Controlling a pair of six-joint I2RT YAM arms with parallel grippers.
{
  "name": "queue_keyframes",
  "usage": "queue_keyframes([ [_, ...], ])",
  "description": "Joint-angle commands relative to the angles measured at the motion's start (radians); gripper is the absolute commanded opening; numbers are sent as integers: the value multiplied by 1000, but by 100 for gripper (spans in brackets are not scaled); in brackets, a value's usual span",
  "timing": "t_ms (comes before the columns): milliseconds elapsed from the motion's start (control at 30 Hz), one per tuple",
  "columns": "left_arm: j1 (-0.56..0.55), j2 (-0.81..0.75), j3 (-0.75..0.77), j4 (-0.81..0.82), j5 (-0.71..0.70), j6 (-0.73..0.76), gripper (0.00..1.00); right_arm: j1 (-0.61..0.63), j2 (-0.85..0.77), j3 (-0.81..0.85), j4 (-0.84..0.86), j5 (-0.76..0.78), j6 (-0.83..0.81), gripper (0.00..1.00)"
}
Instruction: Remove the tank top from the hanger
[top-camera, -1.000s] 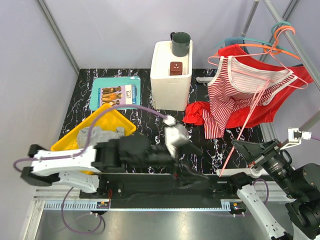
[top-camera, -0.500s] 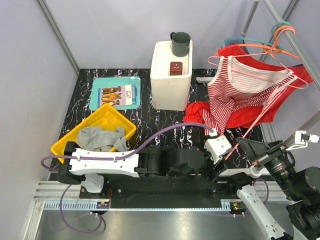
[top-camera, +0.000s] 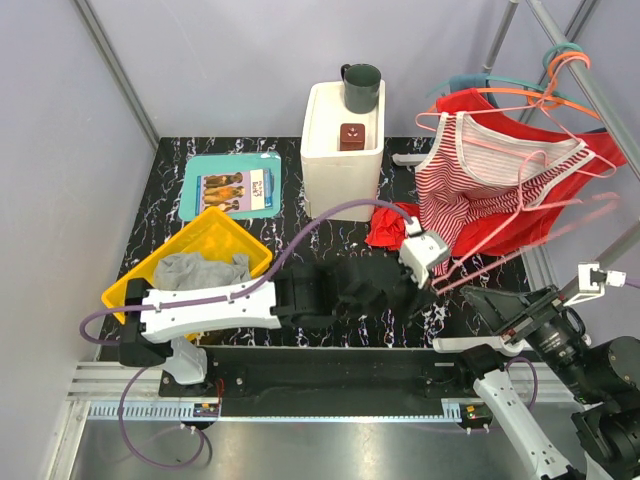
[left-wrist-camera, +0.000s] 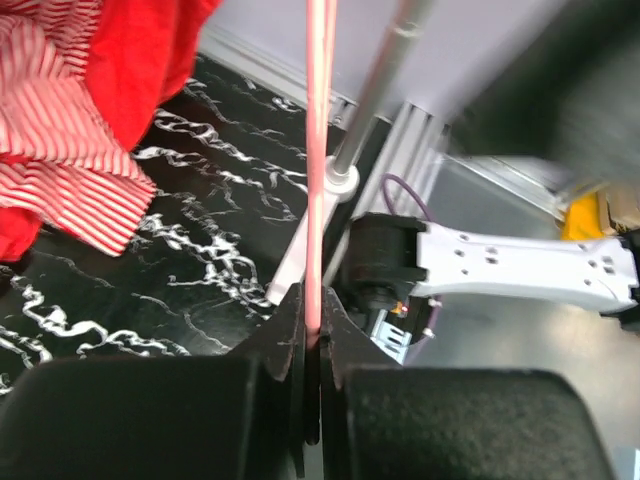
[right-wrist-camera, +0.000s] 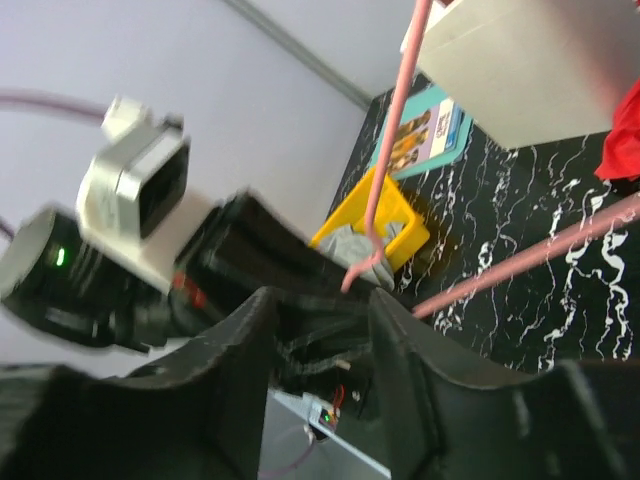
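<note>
The left tool (left-wrist-camera: 314, 335) is pressed together on a thin rod of the pink hanger (left-wrist-camera: 320, 150), and its arm is stretched low across the desk (top-camera: 160, 200) toward the right side. The right tool (right-wrist-camera: 320, 315) is spread wide with nothing clamped, raised at the desk's near right corner. The striped tank top (top-camera: 470, 195) hangs on another pink hanger in front of a red garment (top-camera: 520, 230), at the desk's right.
</note>
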Motion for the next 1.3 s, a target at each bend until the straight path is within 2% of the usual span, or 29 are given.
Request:
queue_keyframes([
  [0, 53, -78, 1, 12, 95, 1, 0, 5, 0, -32, 6, -155, -63, 56],
  [400, 58, -54, 6, -1, 116, -12, 0, 5, 89, -41, 124, -205, -139, 54],
  [700, 56, -40, 31, -9, 167, -35, 0, 5, 113, -64, 132, -122, -210, 49],
  [1200, 55, -38, 57, 9, 205, -3, 0, 4, 124, -129, 216, -89, -124, 27],
  [1267, 56, -38, 66, 8, 205, 4, 0, 5, 119, -133, 226, -88, -113, 17],
])
